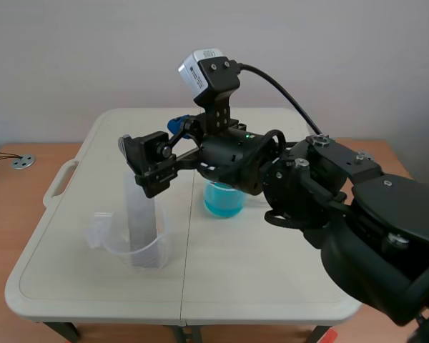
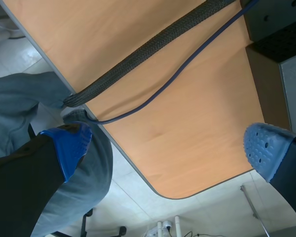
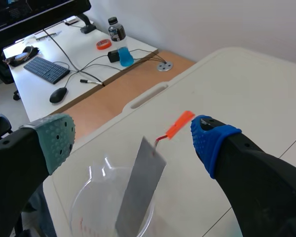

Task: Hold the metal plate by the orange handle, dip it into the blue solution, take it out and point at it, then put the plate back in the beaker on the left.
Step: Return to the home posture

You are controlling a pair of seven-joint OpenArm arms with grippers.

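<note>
The metal plate (image 3: pixel 138 190) leans upright in the clear beaker (image 3: pixel 89 207) on the table's left; its orange handle (image 3: pixel 179 124) sticks out at the top. My right gripper (image 3: pixel 130 143) hangs open over the beaker. The handle lies between its fingers, close to the blue pad (image 3: pixel 209 140) and untouched. In the scene view the right gripper (image 1: pixel 157 146) sits above the plate (image 1: pixel 139 221) and the clear beaker (image 1: pixel 132 246). The blue-solution beaker (image 1: pixel 223 199) stands mid-table, partly behind the arm. My left gripper (image 2: pixel 167 148) is open, holds nothing, and faces a wooden desk off the table.
The white folding table (image 1: pixel 272 279) has a carry handle (image 1: pixel 61 179) on its left edge. A wooden desk (image 3: pixel 103 106) adjoins it, with cables, a keyboard (image 3: pixel 44 69) and a bottle (image 3: pixel 116 29) beyond. In the left wrist view cables (image 2: pixel 153 44) cross the desk, with a person's trouser leg (image 2: pixel 19 98) beside it.
</note>
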